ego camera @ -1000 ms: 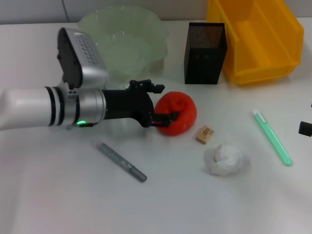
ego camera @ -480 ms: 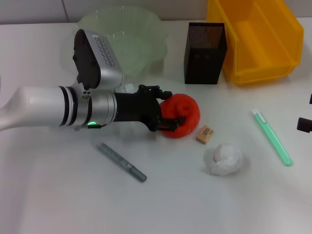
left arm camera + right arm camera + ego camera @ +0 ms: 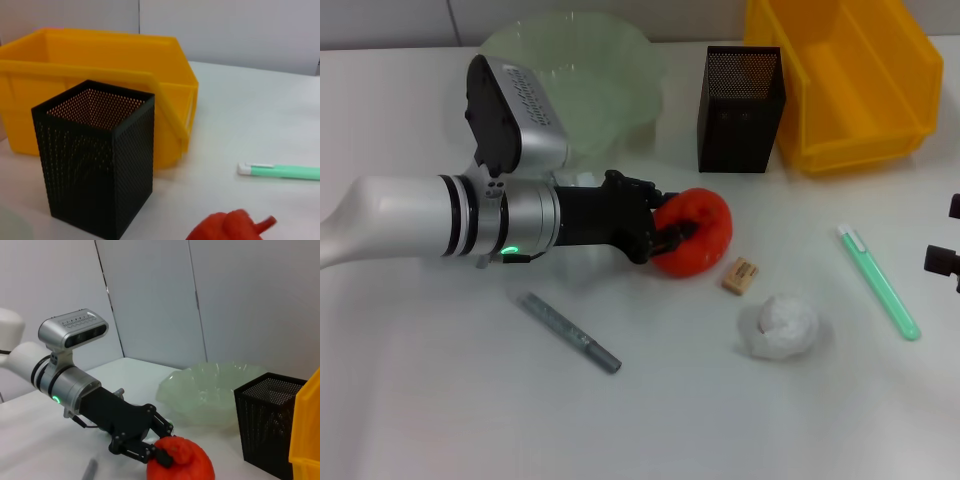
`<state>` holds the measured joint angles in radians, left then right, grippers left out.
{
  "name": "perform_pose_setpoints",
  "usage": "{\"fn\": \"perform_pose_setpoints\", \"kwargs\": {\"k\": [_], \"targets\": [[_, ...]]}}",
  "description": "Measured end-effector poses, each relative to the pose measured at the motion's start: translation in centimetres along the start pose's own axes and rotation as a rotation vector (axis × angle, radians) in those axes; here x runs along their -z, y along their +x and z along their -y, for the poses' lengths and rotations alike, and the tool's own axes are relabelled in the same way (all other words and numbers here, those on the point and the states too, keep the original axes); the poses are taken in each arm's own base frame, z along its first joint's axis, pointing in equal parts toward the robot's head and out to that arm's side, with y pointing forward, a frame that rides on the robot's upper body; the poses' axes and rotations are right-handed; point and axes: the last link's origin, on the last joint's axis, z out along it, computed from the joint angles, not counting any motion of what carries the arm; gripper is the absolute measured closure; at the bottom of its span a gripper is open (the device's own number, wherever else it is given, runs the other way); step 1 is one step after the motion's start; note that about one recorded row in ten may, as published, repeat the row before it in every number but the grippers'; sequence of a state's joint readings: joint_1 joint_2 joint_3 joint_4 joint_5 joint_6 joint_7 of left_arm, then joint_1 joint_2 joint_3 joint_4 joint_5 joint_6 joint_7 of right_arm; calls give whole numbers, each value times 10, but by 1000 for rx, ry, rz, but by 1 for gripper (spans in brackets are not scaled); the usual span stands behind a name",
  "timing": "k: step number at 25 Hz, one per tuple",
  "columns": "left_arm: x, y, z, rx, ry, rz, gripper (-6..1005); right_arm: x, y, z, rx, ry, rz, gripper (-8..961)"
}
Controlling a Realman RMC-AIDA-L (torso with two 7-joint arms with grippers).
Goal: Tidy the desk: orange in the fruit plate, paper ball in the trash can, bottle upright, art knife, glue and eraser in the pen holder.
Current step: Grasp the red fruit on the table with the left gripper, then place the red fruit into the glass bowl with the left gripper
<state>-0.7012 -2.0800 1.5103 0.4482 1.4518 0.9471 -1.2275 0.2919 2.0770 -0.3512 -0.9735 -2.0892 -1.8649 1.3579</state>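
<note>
Step in hand, by my judgement: the orange, first item of the tidy-up. The left gripper (image 3: 672, 236) reaches across the desk (image 3: 440, 400) with its fingers spread around the near side of the orange (image 3: 700, 232), touching it; whether they grip firmly cannot be told. The orange sits on the desk, just in front of the fruit plate (image 3: 535, 50) and beside the eraser (image 3: 740, 275). The next move calls for a firm closure, a lift, and a carry back over the plate's scalloped rim.

Count, largest first:
- One yellow trash can (image 3: 850, 80), far right.
- One fruit plate.
- One black mesh pen holder (image 3: 740, 100).
- One orange.
- One paper ball (image 3: 780, 325).
- One green art knife (image 3: 880, 283).
- One grey stick (image 3: 570, 333), probably the glue.
- One eraser.

A clear bottle is partly visible beneath the left arm. The right gripper (image 3: 945, 262) waits at the desk's right edge, fingers not discernible.
</note>
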Motion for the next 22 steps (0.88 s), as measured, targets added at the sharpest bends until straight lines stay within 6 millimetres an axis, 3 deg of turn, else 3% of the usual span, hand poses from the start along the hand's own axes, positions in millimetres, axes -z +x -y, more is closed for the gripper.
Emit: {"fn": "perform_pose_setpoints", "kwargs": {"k": [6,13,17,22], "targets": [[11,5,-8,21,-42,-64,657,0,-1,0,1,-3,0,180],[48,31,-13,38,-68,-187,798,0,-2,-1,5,-14,2,184],[73,51,13,69,52,-260,840,-4,-5,0,12,-24,6,186],[80,59,59,181,240,-297,877,-9,-9,3,24,-26,11,188]]}}
